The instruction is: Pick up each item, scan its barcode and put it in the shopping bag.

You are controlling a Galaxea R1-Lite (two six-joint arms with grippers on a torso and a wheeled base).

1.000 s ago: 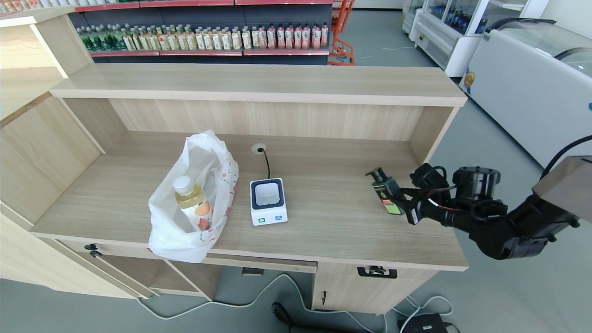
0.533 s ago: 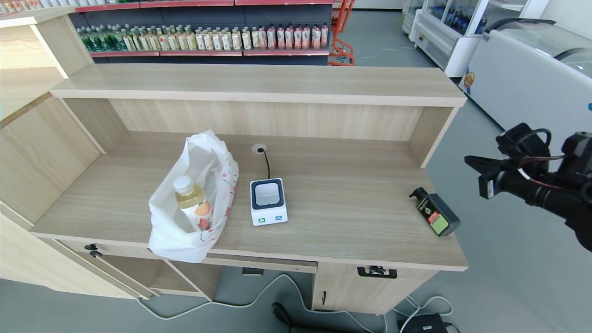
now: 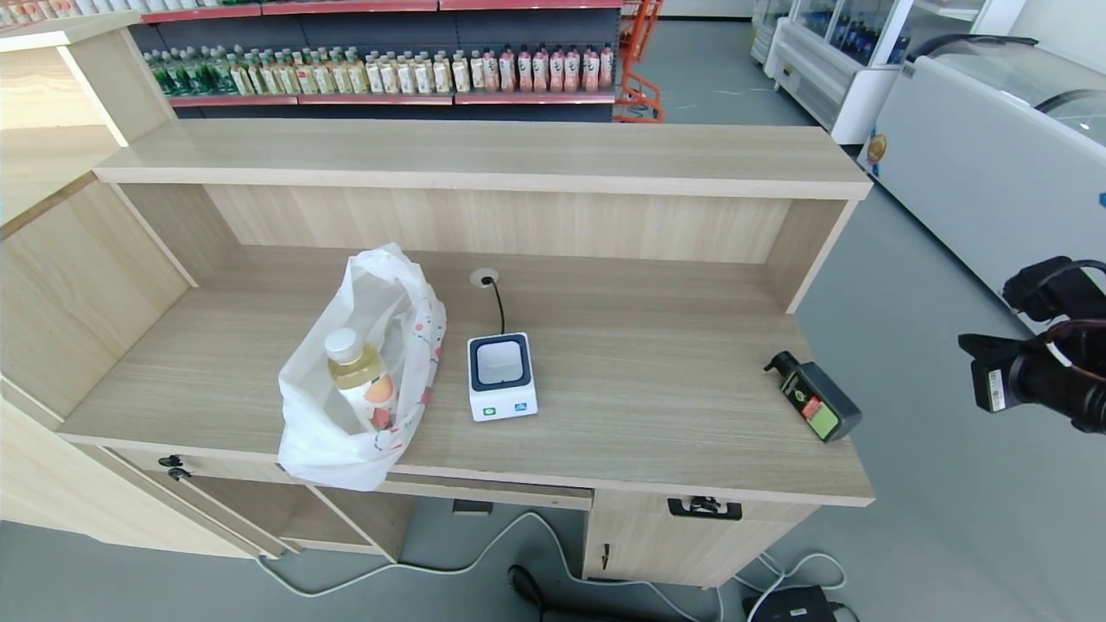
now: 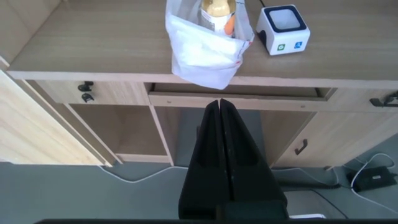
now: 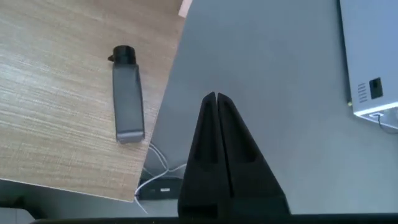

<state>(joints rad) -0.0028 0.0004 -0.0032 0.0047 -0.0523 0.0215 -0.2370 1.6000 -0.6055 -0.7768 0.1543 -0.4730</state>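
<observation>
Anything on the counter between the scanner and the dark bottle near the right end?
Nothing. In the head view, the counter between the scanner and the dark bottle is bare wood.

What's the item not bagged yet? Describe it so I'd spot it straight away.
Look at the light wooden counter and go to its right end, past the white scanner. A flat dark bottle lies there on its side. Unlike the yellow drink bottle upright in the white shopping bag, it is black with a red and green label.
</observation>
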